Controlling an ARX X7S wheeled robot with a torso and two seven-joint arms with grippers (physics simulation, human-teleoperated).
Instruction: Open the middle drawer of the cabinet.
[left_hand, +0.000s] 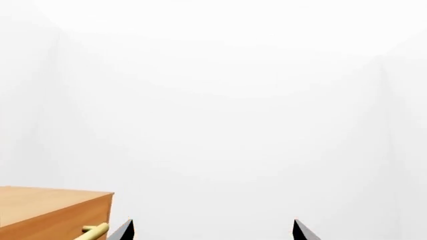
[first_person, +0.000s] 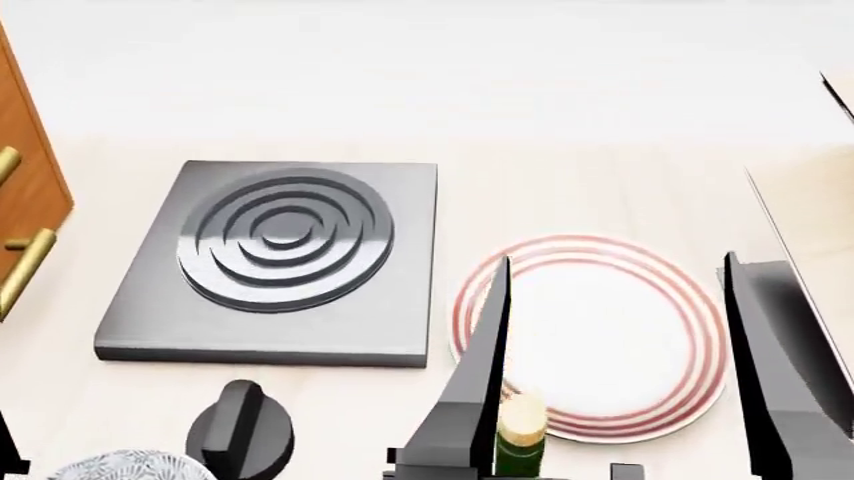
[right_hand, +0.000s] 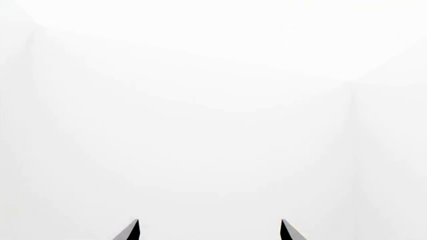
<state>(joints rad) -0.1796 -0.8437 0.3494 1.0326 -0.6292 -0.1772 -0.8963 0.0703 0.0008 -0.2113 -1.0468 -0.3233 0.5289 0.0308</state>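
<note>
The orange-brown cabinet stands at the left edge of the head view. Two of its brass bar handles show there, and I cannot tell which belongs to the middle drawer. The left wrist view shows the cabinet's top corner and one handle end beside the gripper. My left gripper is open and empty, just right of that corner and not touching it. My right gripper is open and empty, facing white wall. In the head view its dark fingers stand over the plate.
A grey stove plate with raised rings lies mid-left on the pale table. A white plate with red rings lies to its right. Near the front edge are a black knob, a green bottle and a patterned bowl.
</note>
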